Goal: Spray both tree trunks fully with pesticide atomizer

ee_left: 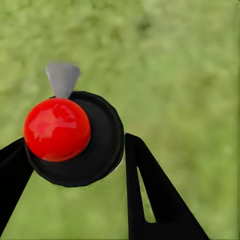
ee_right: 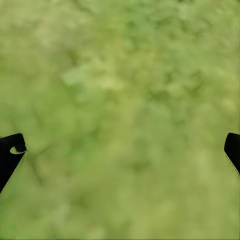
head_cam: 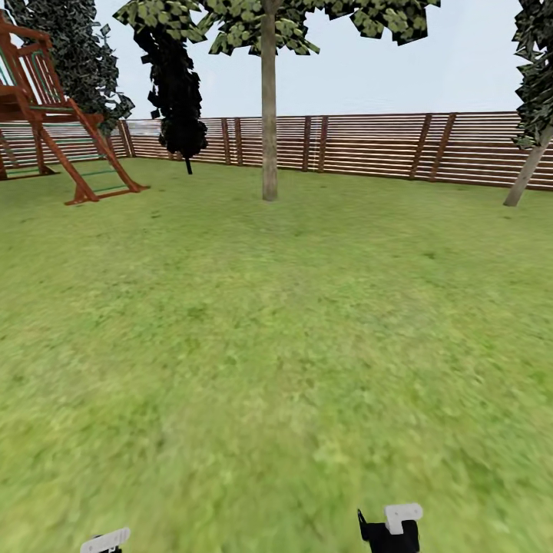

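Note:
In the left wrist view the pesticide atomizer has a round black body, a glossy red ball on top and a grey nozzle. My left gripper is shut on it, one black finger on each side, above grass. My right gripper is open over bare lawn, with nothing between its fingertips. In the head view one tree stands ahead at the far end of the garden. Its thick straight tree trunk is bare, and no pesticide shows on it. Both arm ends peek in at the bottom edge.
Wide green lawn stretches to a reddish-brown slatted fence. A wooden play frame with a ladder stands far left. A dark narrow tree is left of the trunk, and another dark tree with a leaning pale trunk is far right.

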Robot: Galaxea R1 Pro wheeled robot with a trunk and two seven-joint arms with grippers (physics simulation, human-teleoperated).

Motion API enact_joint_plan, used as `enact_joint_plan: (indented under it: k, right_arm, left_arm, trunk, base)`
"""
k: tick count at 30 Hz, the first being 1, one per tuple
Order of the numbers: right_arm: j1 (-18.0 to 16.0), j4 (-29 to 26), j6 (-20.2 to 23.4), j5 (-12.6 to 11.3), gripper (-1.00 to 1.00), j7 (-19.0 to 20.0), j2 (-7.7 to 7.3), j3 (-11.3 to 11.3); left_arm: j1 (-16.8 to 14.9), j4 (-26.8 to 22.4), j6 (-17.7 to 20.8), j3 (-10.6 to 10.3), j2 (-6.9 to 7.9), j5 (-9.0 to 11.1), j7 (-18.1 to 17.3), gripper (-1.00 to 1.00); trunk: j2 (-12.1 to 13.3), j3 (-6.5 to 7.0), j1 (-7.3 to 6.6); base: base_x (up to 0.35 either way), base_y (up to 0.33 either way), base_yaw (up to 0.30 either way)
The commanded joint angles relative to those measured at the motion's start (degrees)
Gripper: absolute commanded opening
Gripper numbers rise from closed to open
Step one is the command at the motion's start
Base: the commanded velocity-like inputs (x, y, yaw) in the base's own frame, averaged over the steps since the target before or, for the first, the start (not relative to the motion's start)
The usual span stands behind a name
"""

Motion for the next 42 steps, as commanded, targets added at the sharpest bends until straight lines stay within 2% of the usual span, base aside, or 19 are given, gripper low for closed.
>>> enact_joint_plan:
  k: [1,42]
  right_arm:
    - [-0.02,-0.01,-0.09,-0.25,1.0,-0.29,0.0,0.5]
    - [-0.02,-0.01,-0.09,-0.25,1.0,-0.38,0.0,0.49]
  left_arm:
    - [-0.04,0.06,-0.19,0.31,0.01,-0.09,-0.01,-1.0]
    - [-0.04,0.06,-0.19,0.31,-0.01,-0.09,-0.01,-1.0]
  trunk:
    - [-0.02,-0.05,0.03]
    - [-0.02,-0.05,0.03]
  base:
    - [0.341,0.0,0.0]
    - [0.34,0.0,0.0]
